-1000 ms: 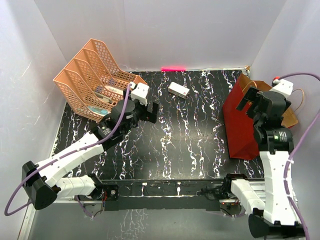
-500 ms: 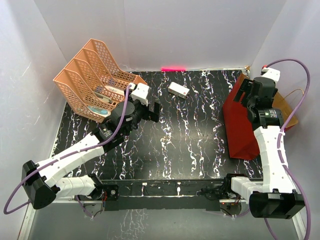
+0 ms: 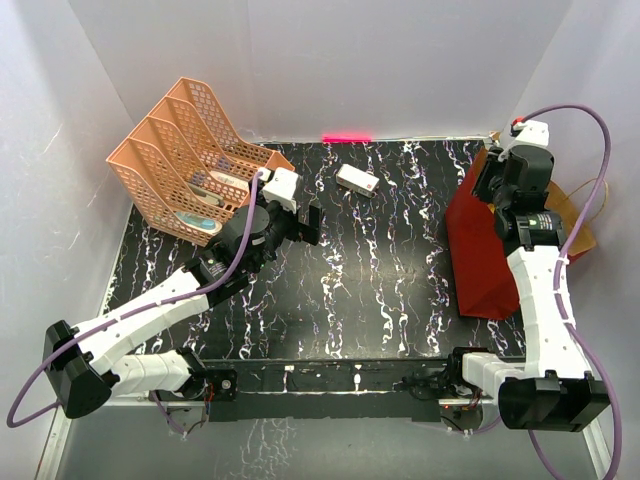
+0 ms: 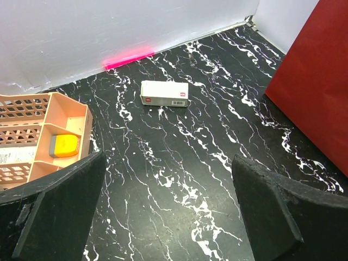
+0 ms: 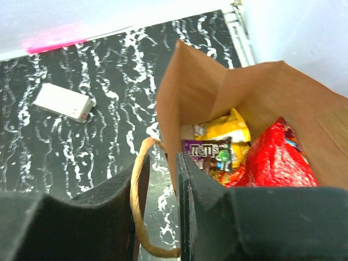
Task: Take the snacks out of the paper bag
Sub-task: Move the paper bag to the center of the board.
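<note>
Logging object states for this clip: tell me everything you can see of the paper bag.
The paper bag is red outside and brown kraft inside, creased, with thin cord handles. It sits at the right side of the table, its mouth open. Inside lie a yellow packet, a brown candy packet and a red chip bag. The right tool straddles one wall at the rim, with a narrow gap between its fingers.

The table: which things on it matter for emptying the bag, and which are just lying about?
Part of the job: paper bag; inside it, red chip bag, yellow packet, M&M's packet.

Just lying about: white box, peach file rack.
</note>
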Robot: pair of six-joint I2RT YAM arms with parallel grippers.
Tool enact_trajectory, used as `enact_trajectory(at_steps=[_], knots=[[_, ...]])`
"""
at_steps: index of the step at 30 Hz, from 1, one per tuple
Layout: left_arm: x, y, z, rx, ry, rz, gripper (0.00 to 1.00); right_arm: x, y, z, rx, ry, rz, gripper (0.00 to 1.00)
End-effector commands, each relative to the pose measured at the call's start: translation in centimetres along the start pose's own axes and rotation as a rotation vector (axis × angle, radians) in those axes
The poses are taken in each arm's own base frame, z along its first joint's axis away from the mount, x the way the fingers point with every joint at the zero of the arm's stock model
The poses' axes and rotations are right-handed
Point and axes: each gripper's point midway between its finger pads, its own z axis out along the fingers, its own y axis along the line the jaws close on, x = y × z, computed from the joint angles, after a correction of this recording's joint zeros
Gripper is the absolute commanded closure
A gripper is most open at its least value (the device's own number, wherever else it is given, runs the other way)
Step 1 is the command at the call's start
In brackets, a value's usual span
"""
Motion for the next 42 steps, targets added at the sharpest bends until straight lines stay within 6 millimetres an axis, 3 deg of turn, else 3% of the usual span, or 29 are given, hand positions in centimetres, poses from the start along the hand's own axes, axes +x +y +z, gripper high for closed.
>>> enact_trajectory(at_steps=[1,3,6,13,22,33,36,39,42], knots=[[-0.6,-0.1,-0.1,-0.008,-0.033,-0.021,0.02,-4.4,2.9,-2.3,-0.180,-0.144,-0.035,0.77],[-0.4,-0.1,0.0,-0.011,-0.029,-0.021,0.02,-4.3,3.9,-2.9,-0.243,-0.145,-0.043,0.86],[-0.2,-0.3,0.1,-0.006,-0.024,-0.023,0.02,-4.1,5.7,-4.1,-0.358,-0.137,-0.051,0.92],[0.0,-0.5,0.1,-0.004,-0.023,-0.032,0.02,-3.1,10.3,-7.4,-0.646,-0.066,0.013,0.92],[0.1,-0.3,0.1,-0.019,-0.022,-0.036,0.02,-3.7,15.0,-10.2,-0.825,-0.036,0.134,0.92],[0.0,-0.2,0.0,-0.023,-0.025,-0.042,0.02,-3.1,23.2,-11.3,-0.934,0.027,0.188,0.92],[-0.2,-0.1,-0.1,-0.026,-0.029,-0.040,0.02,-3.1,24.1,-11.2,-0.933,0.034,0.178,0.92],[-0.3,0.1,-0.2,-0.034,-0.034,-0.037,0.02,-3.2,23.7,-10.9,-0.900,0.035,0.149,0.89],[-0.7,0.2,-0.3,-0.039,-0.040,-0.037,0.02,-3.3,21.9,-10.9,-0.811,0.025,0.113,0.68]])
